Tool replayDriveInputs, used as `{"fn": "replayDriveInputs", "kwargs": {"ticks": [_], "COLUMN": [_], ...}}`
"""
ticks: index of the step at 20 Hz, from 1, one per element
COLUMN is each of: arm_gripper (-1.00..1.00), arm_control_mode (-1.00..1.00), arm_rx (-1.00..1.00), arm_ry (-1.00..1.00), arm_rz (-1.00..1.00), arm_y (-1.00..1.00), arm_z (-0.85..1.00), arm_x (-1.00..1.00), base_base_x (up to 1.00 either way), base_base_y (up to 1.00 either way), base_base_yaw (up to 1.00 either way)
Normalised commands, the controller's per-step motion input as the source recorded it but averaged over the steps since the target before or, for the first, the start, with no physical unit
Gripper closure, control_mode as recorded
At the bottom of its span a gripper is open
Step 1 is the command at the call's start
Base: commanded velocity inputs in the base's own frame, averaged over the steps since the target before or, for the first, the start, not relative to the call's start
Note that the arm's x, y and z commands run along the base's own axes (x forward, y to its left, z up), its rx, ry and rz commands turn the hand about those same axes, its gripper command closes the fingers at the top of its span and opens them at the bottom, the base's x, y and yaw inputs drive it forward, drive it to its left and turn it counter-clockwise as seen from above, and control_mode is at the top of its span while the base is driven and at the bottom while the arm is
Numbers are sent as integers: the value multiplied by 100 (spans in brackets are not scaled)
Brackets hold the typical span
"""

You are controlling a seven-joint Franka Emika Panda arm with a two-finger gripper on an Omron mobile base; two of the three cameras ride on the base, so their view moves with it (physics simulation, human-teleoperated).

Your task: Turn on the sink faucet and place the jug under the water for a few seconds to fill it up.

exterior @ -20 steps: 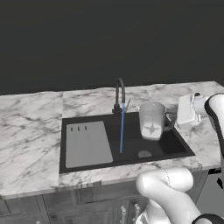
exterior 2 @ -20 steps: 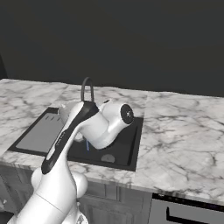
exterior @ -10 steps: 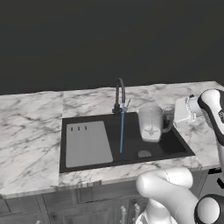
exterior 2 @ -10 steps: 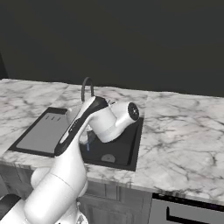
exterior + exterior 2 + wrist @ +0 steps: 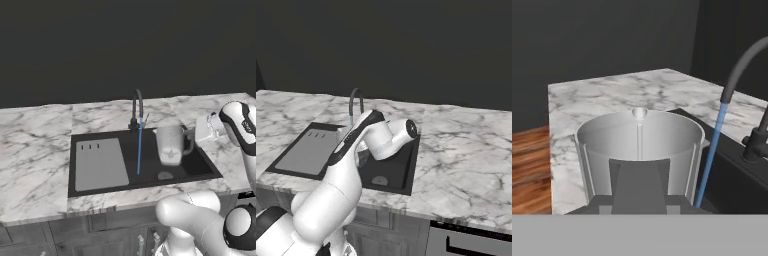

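Blue water (image 5: 139, 145) ran thin and straight from the sink faucet (image 5: 137, 106) into the black sink (image 5: 100, 186) in the left base view, so the tap step looked done. The jug (image 5: 170, 144) hung upright over the basin, directly ahead of the gripper (image 5: 196, 136), whose jaws were closed on the dark handle at the jug's near side. The stream fell to the jug's right in the hand view, near it but apart, so filling appeared not yet begun; what was left, by my reading, was a short carry sideways to the stream, then a hold there. A grey drainboard panel (image 5: 100, 164) lay beyond the stream, and the round drain (image 5: 165, 175) sat below the jug. Right base view: the arm crossed in front of the basin and hid most of the jug; the faucet arch (image 5: 355, 100) rose behind it, with marble counter (image 5: 466, 150) all round. Hand view: the jug mouth (image 5: 639, 131) sat open just ahead of the fingers, inside looking empty, with the stream (image 5: 711, 150) just past its rim to one side. Nothing stood between rim and stream; the spout overhead seemed the only thing to knock.
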Motion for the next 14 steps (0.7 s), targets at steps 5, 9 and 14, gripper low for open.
{"fn": "replayDriveInputs", "kwargs": {"ticks": [5, 9, 14], "arm_gripper": [100, 100, 100], "arm_control_mode": [-100, -100, -100], "arm_rx": [5, 7, 7], "arm_ry": [0, 0, 1], "arm_rz": [0, 0, 0], "arm_y": [0, 0, 0], "arm_z": [-20, -12, -7], "arm_x": [17, 28, 34], "base_base_x": [0, 0, 0], "base_base_y": [0, 0, 0], "base_base_yaw": [0, 0, 0]}}
